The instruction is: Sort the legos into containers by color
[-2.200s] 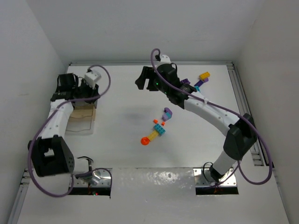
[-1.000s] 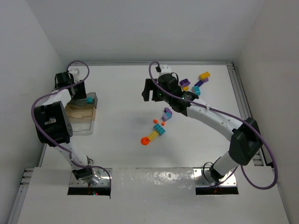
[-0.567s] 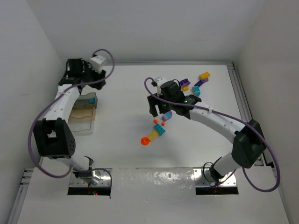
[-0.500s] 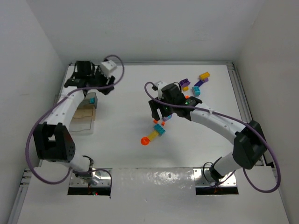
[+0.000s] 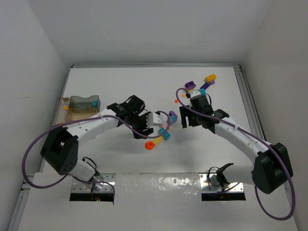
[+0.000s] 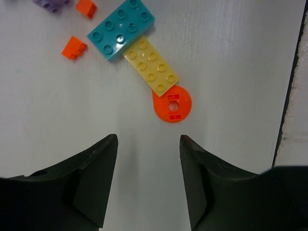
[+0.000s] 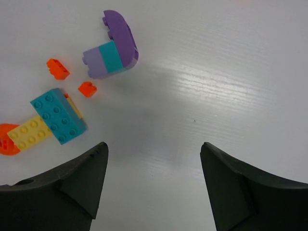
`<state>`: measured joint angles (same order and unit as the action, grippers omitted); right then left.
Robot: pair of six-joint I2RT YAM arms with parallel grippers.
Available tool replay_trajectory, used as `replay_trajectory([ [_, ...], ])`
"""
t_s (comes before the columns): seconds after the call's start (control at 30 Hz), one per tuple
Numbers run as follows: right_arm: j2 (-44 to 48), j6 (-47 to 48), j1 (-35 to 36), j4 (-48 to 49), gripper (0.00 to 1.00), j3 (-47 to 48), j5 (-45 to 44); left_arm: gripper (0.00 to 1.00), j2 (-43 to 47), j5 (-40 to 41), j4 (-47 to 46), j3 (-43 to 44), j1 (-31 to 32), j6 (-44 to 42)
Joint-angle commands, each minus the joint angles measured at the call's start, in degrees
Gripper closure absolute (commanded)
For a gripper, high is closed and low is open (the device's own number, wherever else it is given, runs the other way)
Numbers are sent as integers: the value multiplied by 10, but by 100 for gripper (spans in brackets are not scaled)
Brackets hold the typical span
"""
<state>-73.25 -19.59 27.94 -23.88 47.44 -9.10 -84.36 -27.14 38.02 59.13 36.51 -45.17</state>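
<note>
Left wrist view: the left gripper [image 6: 147, 144] is hovering, fingers spread and empty, just short of the orange round lego [image 6: 172, 103], which is touching the yellow brick [image 6: 151, 66] mid-table [image 5: 125, 82]. The right gripper [image 7: 154, 151] is hanging spread and empty near the purple-and-teal lego [image 7: 114, 53]. The containers [image 5: 83, 102] are sitting by the table's left edge, close together.

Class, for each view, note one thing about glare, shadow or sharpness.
Top external: glare blotches on the glossy near strip between the arm bases. Right wrist: a bright sheen streaks the table, purple piece sharp. Left wrist: even light, teal brick crisp, left pincer dark and featureless.
</note>
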Motion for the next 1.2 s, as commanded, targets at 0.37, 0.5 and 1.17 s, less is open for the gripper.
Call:
replay_trajectory([
  [0.37,56,-30,4,23,25,-45,-27,51,-85,-40,-10,-36,23,-90],
  [0.5,58,-36,4,28,25,-52,-22,51,-87,-14,-58,-49,36,-34],
  [1.17,62,-37,4,28,25,-59,-28,66,-85,53,-157,-86,61,54],
])
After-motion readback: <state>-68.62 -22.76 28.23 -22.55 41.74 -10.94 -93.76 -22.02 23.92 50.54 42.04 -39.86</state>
